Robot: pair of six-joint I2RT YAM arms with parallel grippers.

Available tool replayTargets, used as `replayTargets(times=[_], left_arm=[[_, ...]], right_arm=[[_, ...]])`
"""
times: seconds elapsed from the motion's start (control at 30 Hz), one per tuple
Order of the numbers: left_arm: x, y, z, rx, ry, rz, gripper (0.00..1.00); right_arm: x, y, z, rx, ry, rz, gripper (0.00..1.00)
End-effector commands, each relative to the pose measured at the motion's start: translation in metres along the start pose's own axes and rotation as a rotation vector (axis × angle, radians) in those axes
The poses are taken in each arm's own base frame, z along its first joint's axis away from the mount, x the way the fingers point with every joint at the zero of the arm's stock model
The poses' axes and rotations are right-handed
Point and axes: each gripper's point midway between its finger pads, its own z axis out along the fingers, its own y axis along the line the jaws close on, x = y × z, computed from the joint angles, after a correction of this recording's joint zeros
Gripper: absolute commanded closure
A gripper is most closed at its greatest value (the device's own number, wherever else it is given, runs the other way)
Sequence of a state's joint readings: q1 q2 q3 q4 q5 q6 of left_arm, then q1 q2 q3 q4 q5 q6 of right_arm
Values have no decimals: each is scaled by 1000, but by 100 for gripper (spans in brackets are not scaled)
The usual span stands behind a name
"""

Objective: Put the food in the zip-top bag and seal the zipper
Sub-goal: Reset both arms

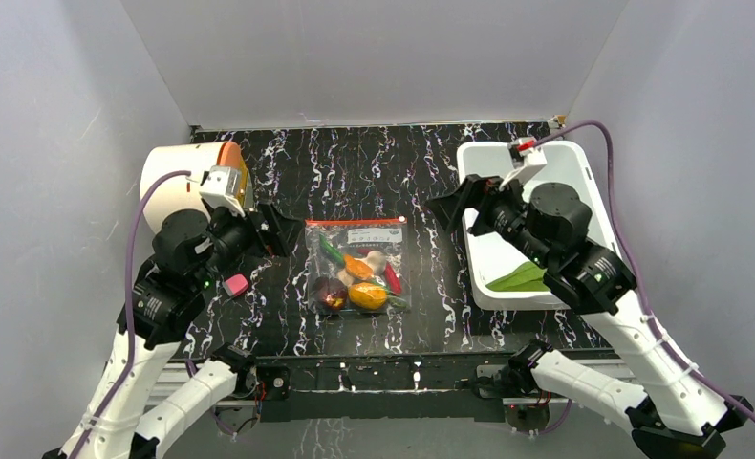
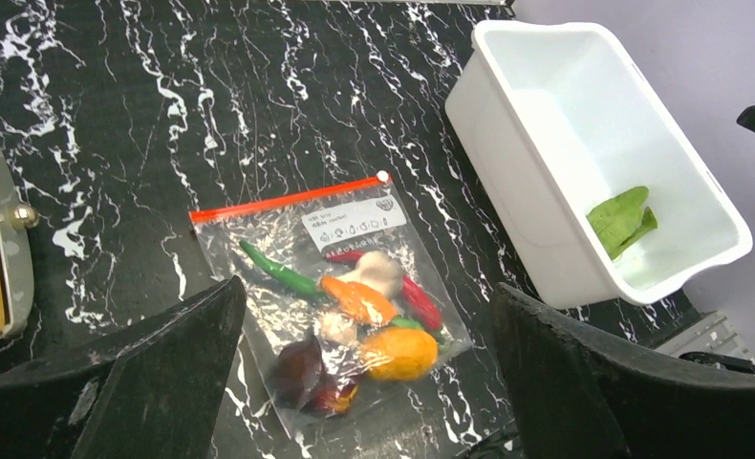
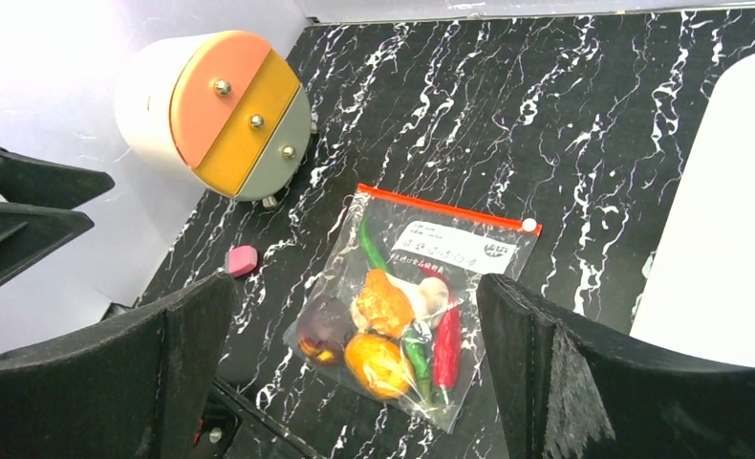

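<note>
The bag [image 1: 356, 251] lies flat with the food [image 1: 366, 295] inside. The left gripper [image 1: 280, 229] and right gripper [image 1: 450, 206] flank it, jaws wide, empty.

arms [image 1: 632, 335]: white links, black joints | cables [image 1: 131, 251]: purple | wrist camera mounts [image 1: 223, 187]: white

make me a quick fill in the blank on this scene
1. The food lies ____ the zip-top bag.
2. The white bin holds one ____ leaf.
3. The left gripper and right gripper are both ____.
Missing words: inside; green; open
</note>
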State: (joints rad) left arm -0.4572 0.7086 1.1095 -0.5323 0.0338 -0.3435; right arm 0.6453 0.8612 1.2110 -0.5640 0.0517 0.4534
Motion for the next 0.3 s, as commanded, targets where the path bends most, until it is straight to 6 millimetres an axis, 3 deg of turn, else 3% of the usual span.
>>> replayTargets(times=[0.0,0.13,0.27], left_arm=[[10,-2,-7,20,2,-43,2],[20,1,-8,11,32,-51,2],[23,2,-10,8,31,-63,2]], right_arm=[[-2,0,-5,-8,-56,69,2],[13,-2,-1,-18,-22,101,2],[13,1,0,-26,-16,104,2]])
